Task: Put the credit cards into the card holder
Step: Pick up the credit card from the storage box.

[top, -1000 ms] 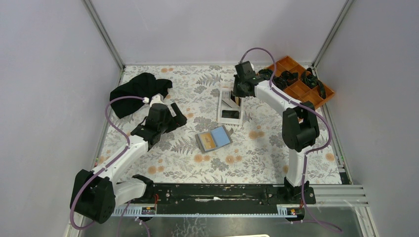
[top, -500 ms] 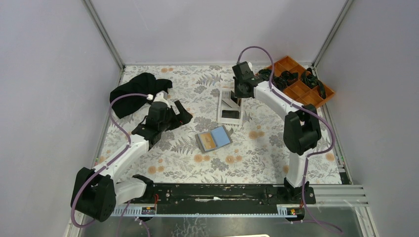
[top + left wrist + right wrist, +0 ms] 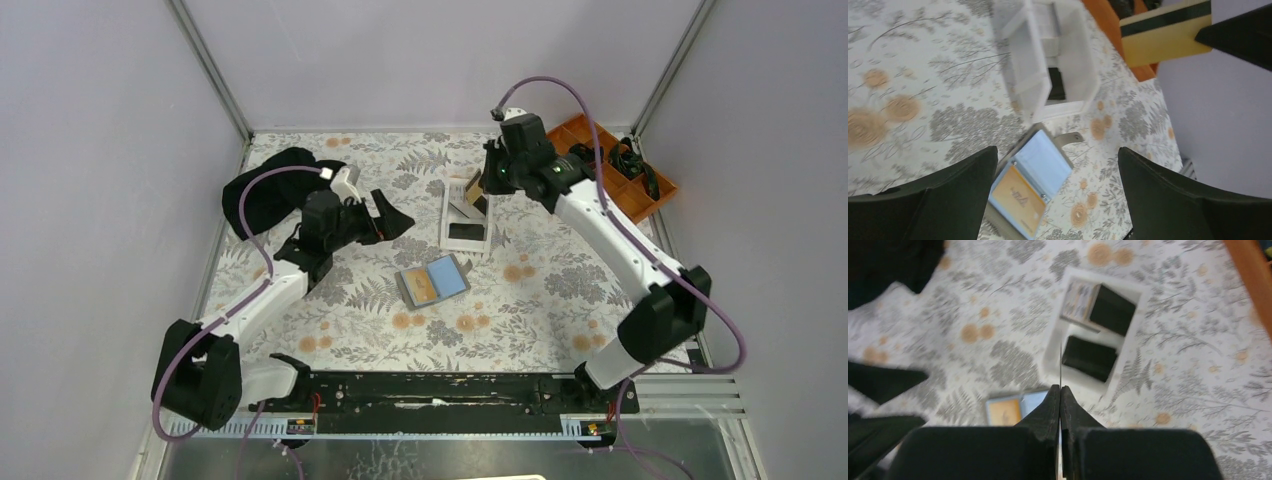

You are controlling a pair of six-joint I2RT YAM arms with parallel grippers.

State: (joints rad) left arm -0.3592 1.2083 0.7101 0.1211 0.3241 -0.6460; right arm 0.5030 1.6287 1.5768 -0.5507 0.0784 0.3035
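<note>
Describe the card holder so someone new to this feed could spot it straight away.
Start from the floral tablecloth between the two arms and find the white tray near its middle. Just on the near side of it lies the card holder, opened flat. It alone is pale blue inside, with an orange-gold card in its left half.

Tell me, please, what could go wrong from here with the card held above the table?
The right gripper pinches the gold card by one end, so it could twist or slip in transit. The card holder lies loose and unheld, the left gripper open and clear of it, so pushing the card in may slide it.
</note>
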